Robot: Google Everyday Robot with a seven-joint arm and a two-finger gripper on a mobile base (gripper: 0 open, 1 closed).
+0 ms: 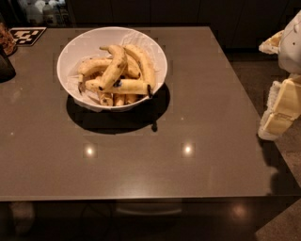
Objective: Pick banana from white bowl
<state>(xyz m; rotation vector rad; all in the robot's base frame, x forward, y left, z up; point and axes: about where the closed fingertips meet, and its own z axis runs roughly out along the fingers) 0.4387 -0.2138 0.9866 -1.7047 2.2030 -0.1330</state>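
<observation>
The white bowl (75, 52) stands on the far left-middle part of a brown table (197, 117). It holds a pile of several yellow bananas. The banana (129, 87) with a small dark-blue sticker near its middle lies crosswise at the front of the pile, with a dark tip at its right end. Another banana leans across it from above. My gripper (281, 110) is the cream and white part at the right edge of the camera view, beyond the table's right side and well away from the bowl. Nothing shows in it.
A black-and-white marker card (27, 35) lies at the table's far left corner. A dark object (5, 66) sits at the left edge. Bottles (44, 12) stand behind the table. The table's front edge runs along the lower part of the view.
</observation>
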